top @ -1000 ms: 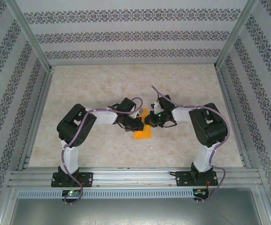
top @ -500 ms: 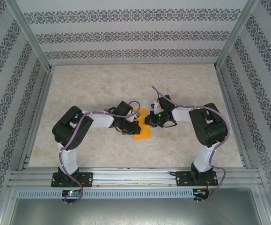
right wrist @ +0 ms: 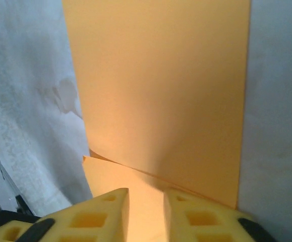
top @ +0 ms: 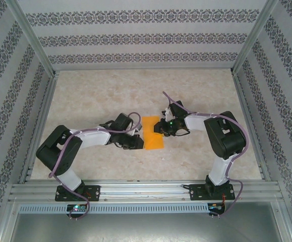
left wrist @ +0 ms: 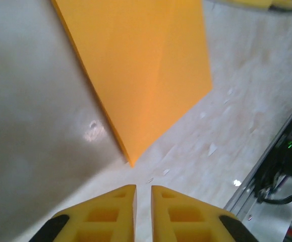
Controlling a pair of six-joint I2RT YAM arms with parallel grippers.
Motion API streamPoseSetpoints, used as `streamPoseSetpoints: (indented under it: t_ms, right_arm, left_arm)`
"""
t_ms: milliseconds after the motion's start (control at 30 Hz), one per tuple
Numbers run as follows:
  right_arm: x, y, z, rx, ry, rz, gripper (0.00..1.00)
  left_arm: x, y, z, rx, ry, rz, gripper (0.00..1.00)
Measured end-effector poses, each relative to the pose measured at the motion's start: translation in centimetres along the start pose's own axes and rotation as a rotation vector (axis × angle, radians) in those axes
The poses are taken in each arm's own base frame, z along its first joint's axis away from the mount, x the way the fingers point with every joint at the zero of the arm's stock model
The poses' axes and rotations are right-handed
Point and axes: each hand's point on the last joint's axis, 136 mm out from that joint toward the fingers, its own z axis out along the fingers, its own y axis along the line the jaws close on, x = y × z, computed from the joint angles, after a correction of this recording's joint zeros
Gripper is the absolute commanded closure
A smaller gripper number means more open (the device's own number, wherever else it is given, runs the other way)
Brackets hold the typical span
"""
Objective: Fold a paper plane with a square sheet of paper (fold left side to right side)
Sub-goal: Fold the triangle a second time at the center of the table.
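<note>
Orange square sheet of paper (top: pixel 152 134) lying flat at mid-desk (top: pixel 100 96), doubled into a narrow rectangle. Long axis running from near edge to far edge; no pointed nose yet. Left gripper (top: pixel 138 143) just beside left edge, jaws a slit apart, nothing between. Right gripper (top: pixel 159 127) over right edge, jaws narrowly parted, not pinching. Judged: left-to-right fold laid; next move calls for a clean grip on one free edge without shifting the sheet.
</note>
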Motion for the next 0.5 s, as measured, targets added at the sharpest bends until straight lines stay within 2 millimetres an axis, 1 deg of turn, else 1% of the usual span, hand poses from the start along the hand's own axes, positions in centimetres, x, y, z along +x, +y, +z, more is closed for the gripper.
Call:
streamPoseSetpoints:
  t_ms: [100, 233, 333, 433, 500]
  right_arm:
    - [-0.6, 0.7, -1.1, 0.012, -0.044, -0.023, 0.6]
    - [-2.1, 1.9, -3.6, 0.015, -0.145, -0.067, 0.46]
    - [-2.8, 1.9, -5.5, 0.019, -0.221, -0.087, 0.36]
    - [-2.8, 1.0, -6.6, 0.023, -0.271, -0.083, 0.25]
    - [-2.5, 0.2, -7.0, 0.023, -0.291, -0.068, 0.21]
  left_arm:
    - [-2.4, 0.1, -1.6, 0.003, -0.094, -0.01, 0.66]
    - [-5.1, 1.2, -2.9, 0.009, -0.189, -0.051, 0.62]
    - [-6.4, 2.1, -2.6, 0.008, -0.206, -0.076, 0.6]
    - [-7.3, 2.2, -1.6, 0.024, -0.192, -0.077, 0.6]
    - [-7.8, 2.2, -0.9, 0.039, -0.182, -0.076, 0.6]
